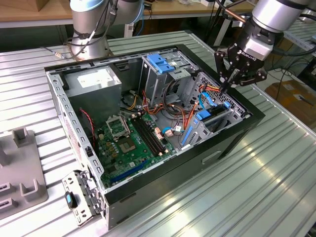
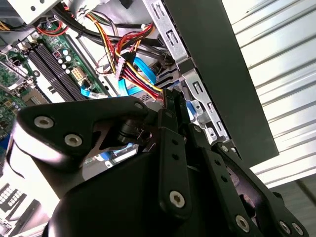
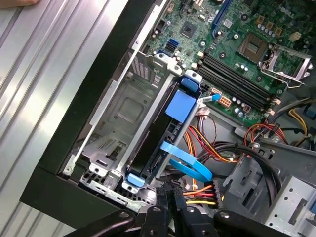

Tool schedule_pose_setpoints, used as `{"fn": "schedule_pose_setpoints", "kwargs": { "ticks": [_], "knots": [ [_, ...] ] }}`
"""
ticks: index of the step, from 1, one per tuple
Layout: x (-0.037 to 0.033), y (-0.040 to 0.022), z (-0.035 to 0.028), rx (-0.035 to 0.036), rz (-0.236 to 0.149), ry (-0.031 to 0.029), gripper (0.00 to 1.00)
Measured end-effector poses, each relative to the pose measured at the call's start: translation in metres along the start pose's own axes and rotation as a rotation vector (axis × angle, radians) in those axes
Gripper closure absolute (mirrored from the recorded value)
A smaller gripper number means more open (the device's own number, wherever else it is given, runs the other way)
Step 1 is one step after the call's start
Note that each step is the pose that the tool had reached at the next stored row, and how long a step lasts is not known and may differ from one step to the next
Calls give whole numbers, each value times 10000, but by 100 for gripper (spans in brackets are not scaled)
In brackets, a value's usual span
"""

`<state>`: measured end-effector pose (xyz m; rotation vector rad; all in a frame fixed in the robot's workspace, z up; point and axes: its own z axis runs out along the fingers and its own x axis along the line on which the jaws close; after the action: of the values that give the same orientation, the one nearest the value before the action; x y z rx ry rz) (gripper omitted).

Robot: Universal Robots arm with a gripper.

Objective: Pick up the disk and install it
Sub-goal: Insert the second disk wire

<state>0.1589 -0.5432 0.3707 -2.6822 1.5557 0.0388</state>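
Observation:
The disk (image 3: 159, 144) stands on edge in the drive cage (image 3: 123, 113) at the case's corner, its blue carrier frame showing at both ends, with a blue tab on top. In the exterior view the disk (image 1: 209, 117) sits at the case's right end. My gripper (image 1: 223, 89) hangs just above that cage with its fingers closed on the cable bundle. In both wrist views the gripper (image 3: 172, 191) (image 2: 175, 98) points down at the red, yellow and black power cables (image 3: 205, 192), just off one end of the disk.
The open black computer case (image 1: 237, 138) lies on a ribbed metal table (image 1: 256, 197). Inside are the green motherboard (image 1: 133, 140), a grey power supply (image 1: 94, 81), an upper bay with a blue carrier (image 1: 160, 61) and blue data cables (image 3: 185, 160). A grey fixture (image 1: 19, 173) lies at the exterior view's left.

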Motion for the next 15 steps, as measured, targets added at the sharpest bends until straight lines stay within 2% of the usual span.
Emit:
{"fn": "schedule_pose_setpoints", "kwargs": {
  "ticks": [15],
  "knots": [
    [16,9,-1,2,38,1,84]
  ]
}}
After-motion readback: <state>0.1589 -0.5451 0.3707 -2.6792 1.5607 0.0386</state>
